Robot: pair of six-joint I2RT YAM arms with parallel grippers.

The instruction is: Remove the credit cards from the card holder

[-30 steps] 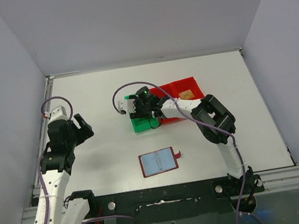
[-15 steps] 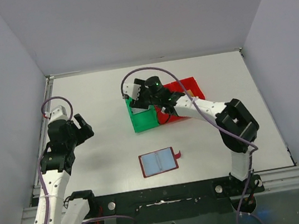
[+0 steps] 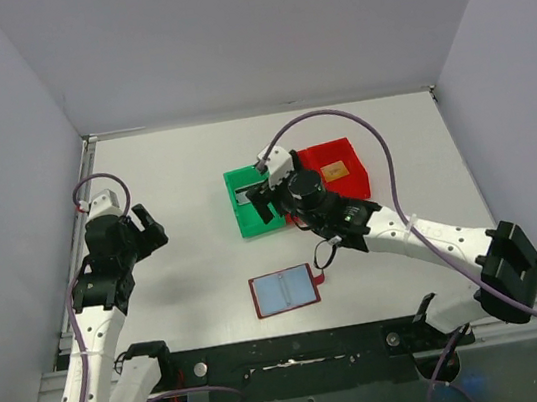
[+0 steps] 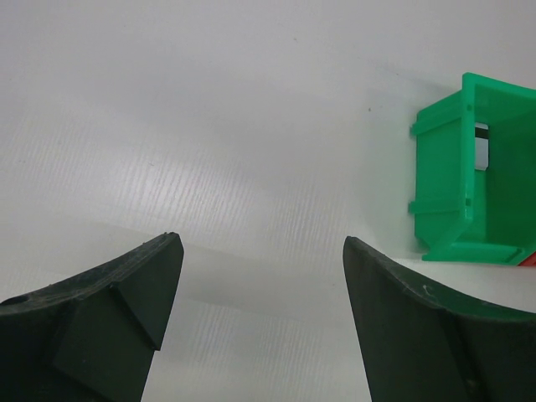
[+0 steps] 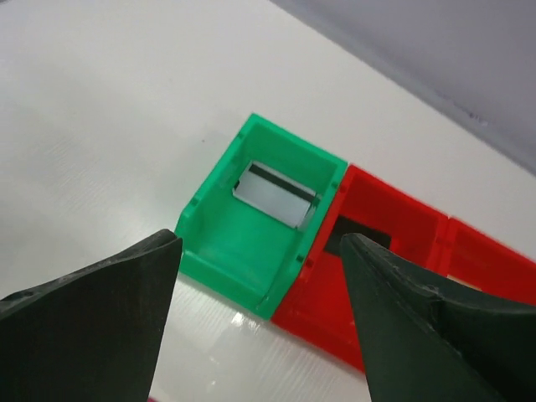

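The green bin point(image 5: 219, 243) holds a silver card point(image 5: 275, 194), the red bin point(image 5: 335, 318) a black card point(image 5: 360, 237). The left tool point(image 4: 261, 251) and right tool point(image 5: 260, 251) gape wide, empty.

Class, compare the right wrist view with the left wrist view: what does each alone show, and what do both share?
Right wrist only: the right hand, open; a look down onto the silver-grey card in the green bin; a red bin holding a black card. Left wrist only: the left hand, open; the green bin's ribbed outer wall from the side. Both: the green bin and the white table.
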